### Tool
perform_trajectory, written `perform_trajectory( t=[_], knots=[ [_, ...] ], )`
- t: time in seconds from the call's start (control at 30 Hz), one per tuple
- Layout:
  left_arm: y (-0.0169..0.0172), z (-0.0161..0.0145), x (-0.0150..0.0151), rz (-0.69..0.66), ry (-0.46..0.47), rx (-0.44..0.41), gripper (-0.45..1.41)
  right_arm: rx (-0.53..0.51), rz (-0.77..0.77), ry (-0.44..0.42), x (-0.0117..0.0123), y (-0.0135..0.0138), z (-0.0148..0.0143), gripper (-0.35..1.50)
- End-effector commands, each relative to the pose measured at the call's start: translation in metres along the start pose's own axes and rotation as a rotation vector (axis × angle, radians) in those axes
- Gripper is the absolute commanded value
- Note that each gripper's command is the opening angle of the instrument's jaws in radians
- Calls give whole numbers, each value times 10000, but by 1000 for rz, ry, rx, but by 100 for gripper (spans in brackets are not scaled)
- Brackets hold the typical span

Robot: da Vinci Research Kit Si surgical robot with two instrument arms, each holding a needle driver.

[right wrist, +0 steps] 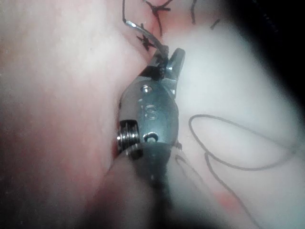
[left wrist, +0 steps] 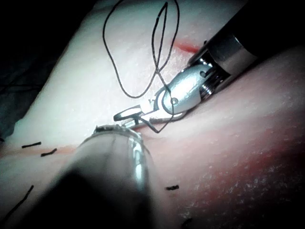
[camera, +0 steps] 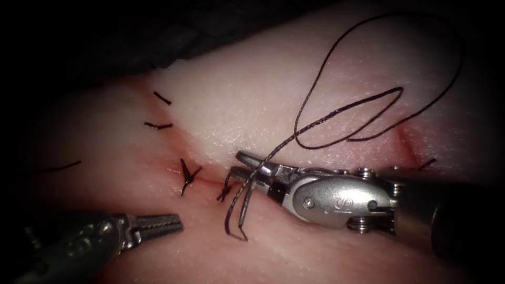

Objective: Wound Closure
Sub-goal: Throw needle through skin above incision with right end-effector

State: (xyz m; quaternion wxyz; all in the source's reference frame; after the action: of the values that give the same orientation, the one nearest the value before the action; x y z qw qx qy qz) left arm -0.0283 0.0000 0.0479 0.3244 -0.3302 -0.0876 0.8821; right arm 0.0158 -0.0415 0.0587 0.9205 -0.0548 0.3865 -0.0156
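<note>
I see the tissue point(camera: 221, 100) spread across the endoscope view, pale on its upper part and pinker toward me, with the cut point(camera: 173, 144) running down from upper left to the middle and the red fluid point(camera: 176, 169) lying along it. Several dark stitches point(camera: 187, 176) already cross the cut, with short cut ends of thread point(camera: 162, 98) higher up.

My right tool point(camera: 251, 167) comes in from the right, its long axis nearly level, and its tips sit right at the cut beside the last stitch. Its jaws are open at the needle point(camera: 246, 202), the lower one near the upper end of its curve; the rest of the curve hangs down toward me and hooks at the bottom, lying on the tissue surface rather than buried in it, as far as I can judge. The thread point(camera: 347, 110) trails up from the jaws and loops widely over the pale tissue on the right of the cut.

My left tool point(camera: 176, 223) rests low on the left, jaws pressed together and holding nothing — it points straight at the needle's hanging curve and is near it, with bare tissue between. The open room lies on that near side; the thread loops crowd the far right.
</note>
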Motion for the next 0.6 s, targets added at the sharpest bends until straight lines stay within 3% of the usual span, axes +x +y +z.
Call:
perform_trajectory(
  t=[0.03,0.6],
  knots=[
    [-6,6,7,2,3,4,-45,-1,-6,2,0,3,12,-35],
    [-5,5,7,1,1,5,-45,66,125,-101,-48,-17,21,-35]
  ],
)
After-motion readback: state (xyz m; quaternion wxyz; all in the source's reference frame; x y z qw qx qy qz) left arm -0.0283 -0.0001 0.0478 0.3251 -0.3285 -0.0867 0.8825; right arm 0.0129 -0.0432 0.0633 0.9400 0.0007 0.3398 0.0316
